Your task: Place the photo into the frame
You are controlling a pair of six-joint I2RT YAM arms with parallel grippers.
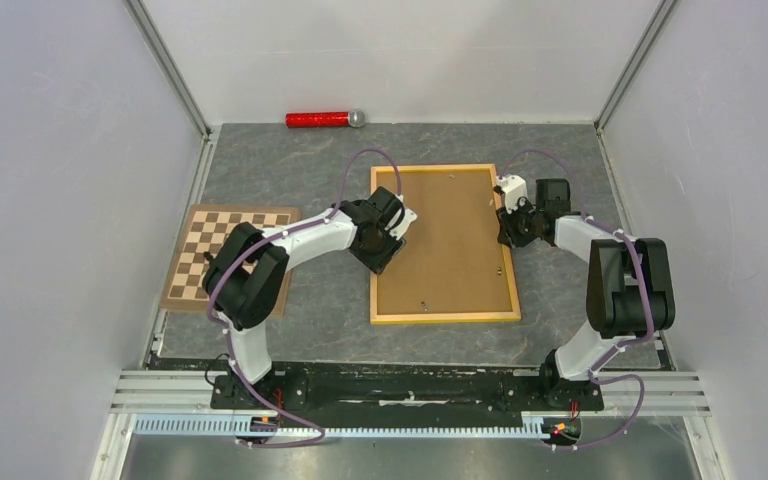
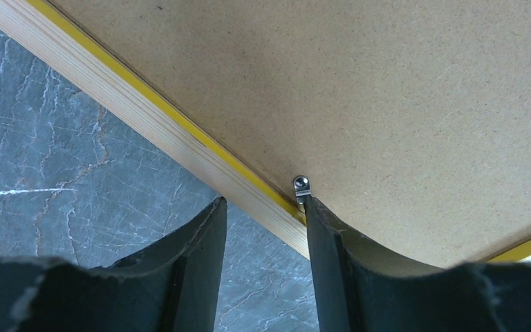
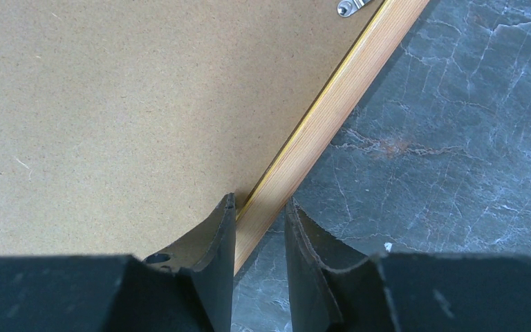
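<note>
From the top camera, the thin-railed rectangular frame of yellow-orange wood (image 1: 445, 317) lies flat, back up, in the middle of the grey marbled table (image 1: 290, 170). A plain brown backing board (image 1: 450, 240) fills its opening. The left gripper (image 1: 388, 240) sits at the frame's left rail and the right gripper (image 1: 510, 228) at its right rail, nearer the far corner. A brown-and-cream chessboard (image 1: 225, 255) lies on the table to the left, apart from the frame. A red glittery cylinder with a silver end (image 1: 320, 119) rests against the back wall.

The left wrist camera shows the left gripper's black fingers (image 2: 200, 263) moderately parted and straddling the rail. One is over the table; the other is over the edge of the backing board, its tip just beside a small metal clip (image 2: 301, 185). They hold nothing.

The right wrist camera shows the right gripper's fingers (image 3: 218, 249) with only a narrow gap and the rail running between them. The inner finger is on the board against the rail's inside edge. The outer one is over the table, with its tip against the wood, so the rail is clamped
</note>
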